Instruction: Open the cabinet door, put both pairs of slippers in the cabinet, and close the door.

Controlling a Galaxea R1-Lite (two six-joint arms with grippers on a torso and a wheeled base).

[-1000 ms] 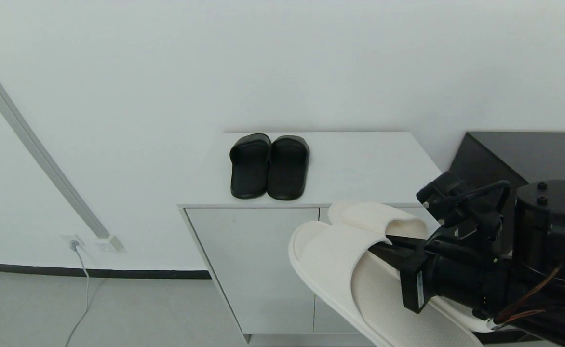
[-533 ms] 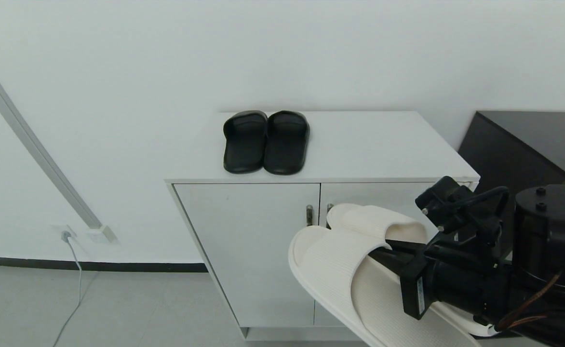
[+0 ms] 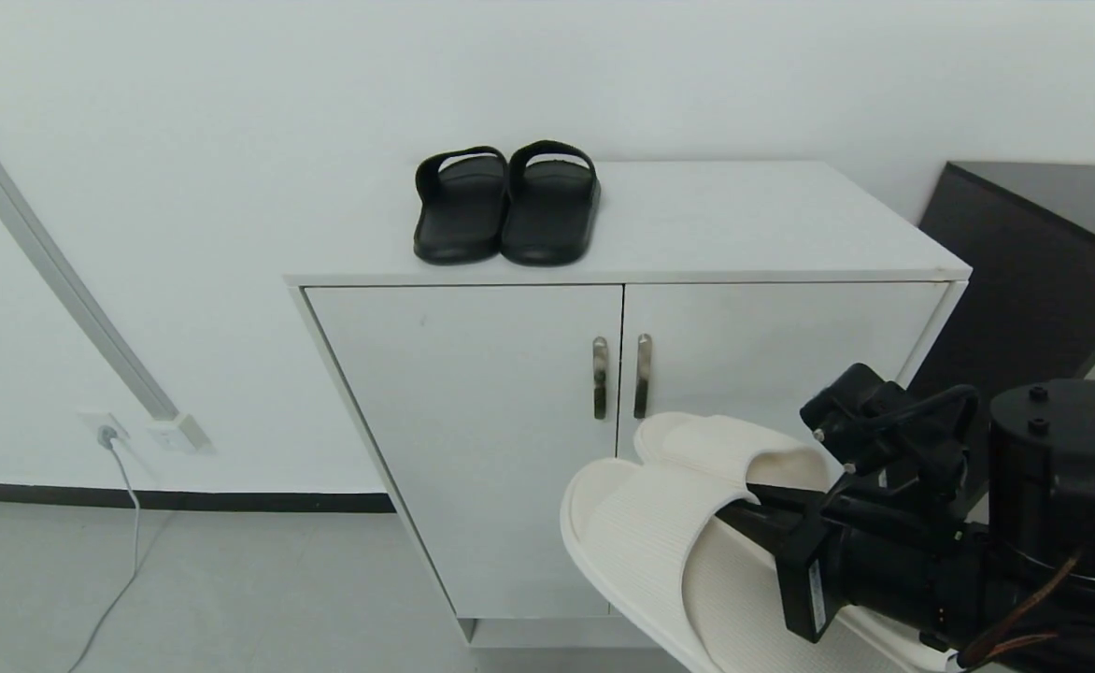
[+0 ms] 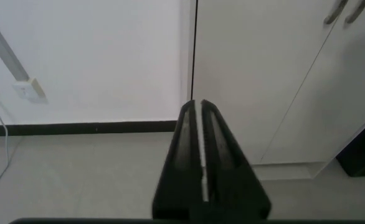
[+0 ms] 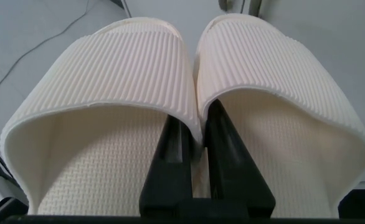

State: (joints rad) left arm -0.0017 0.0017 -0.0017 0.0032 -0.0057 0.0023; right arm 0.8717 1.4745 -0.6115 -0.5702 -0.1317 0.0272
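White slippers [image 3: 660, 523] clamped by right gripper [image 5: 198, 117] before the shut 2-door cabinet [image 3: 473, 421], black slippers [image 3: 507, 206] on top; left gripper [image 4: 200, 112] fingers pressed together.

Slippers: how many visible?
4. Two black slippers side by side on the cabinet top; two white slippers clamped together in the right gripper. The cabinet doors are shut, so inside is unseen.

One slipper pair [image 3: 507, 206] sits on the cabinet [image 3: 744, 224] top (toward its left); the other pair [image 3: 660, 523] hangs before its right door [image 3: 772, 346].
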